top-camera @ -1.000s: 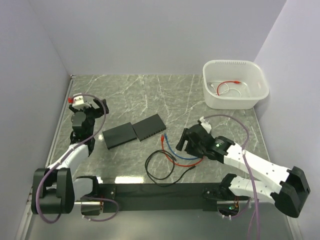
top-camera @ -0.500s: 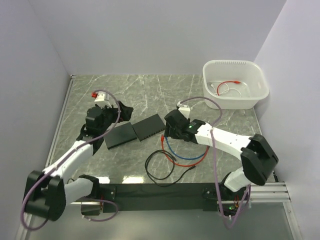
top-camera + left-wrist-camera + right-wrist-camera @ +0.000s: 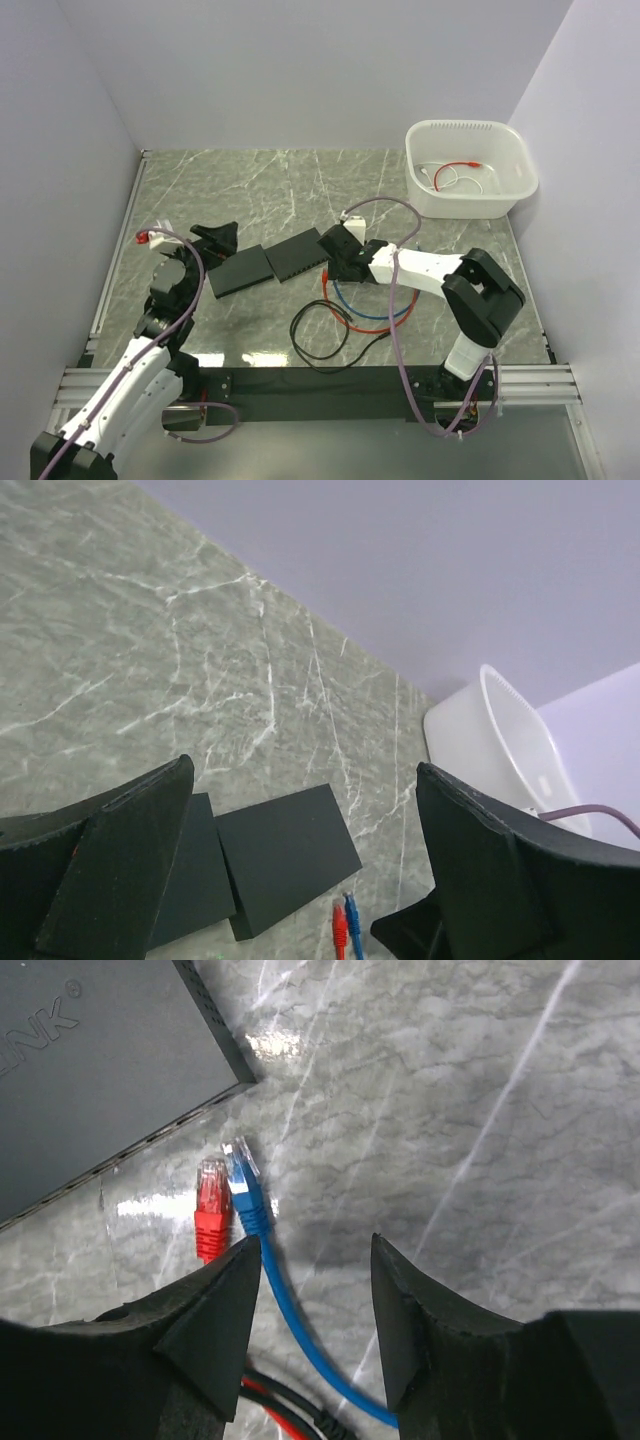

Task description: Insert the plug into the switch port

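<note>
Two flat black switch boxes lie side by side mid-table, one [image 3: 298,253] to the right of the other [image 3: 238,270]. A blue plug [image 3: 240,1175] and a red plug [image 3: 211,1195] rest on the table just off the right box's corner [image 3: 90,1070]. My right gripper [image 3: 315,1290] hovers low over their cables, jaws partly apart, the blue cable [image 3: 290,1310] running between the fingers untouched. From above, the right gripper [image 3: 330,262] is beside that box. My left gripper [image 3: 218,240] is wide open above the left box, holding nothing; its view shows both boxes [image 3: 285,855] and the plugs [image 3: 345,928].
Blue, red and black cables [image 3: 345,310] loop on the marble table in front of the boxes. A white bin [image 3: 470,168] holding a red cable and a white cable stands at the back right. Walls close in the left, back and right sides.
My right arm reached left from the near right side to the plugs and its jaws narrowed. My left arm swung over towards the boxes, then drew back a little, staying wide open.
</note>
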`<act>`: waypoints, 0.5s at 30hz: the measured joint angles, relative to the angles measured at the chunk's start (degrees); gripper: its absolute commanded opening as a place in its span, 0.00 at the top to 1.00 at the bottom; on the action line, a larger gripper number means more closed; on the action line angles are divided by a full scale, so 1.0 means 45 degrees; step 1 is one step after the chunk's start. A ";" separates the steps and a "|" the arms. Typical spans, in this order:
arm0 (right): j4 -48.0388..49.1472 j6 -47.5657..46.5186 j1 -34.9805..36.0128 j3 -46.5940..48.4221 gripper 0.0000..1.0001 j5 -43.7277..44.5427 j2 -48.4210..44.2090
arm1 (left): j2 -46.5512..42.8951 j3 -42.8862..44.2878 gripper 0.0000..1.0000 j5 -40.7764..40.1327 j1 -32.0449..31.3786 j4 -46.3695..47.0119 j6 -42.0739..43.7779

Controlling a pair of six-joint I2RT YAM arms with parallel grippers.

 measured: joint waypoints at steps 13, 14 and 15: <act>0.0695 -0.0393 0.0034 0.0393 0.49 -0.0253 0.1049 | 0.1870 0.0656 0.09 0.0772 0.0005 -0.0840 -0.0087; 0.0719 -0.0408 0.0049 0.0403 0.49 -0.0248 0.1049 | 0.1817 0.0656 0.08 0.0821 0.0005 -0.0831 -0.0083; 0.0743 -0.0437 0.0068 0.0413 0.49 -0.0248 0.1049 | 0.1758 0.0656 0.08 0.0865 0.0005 -0.0816 -0.0083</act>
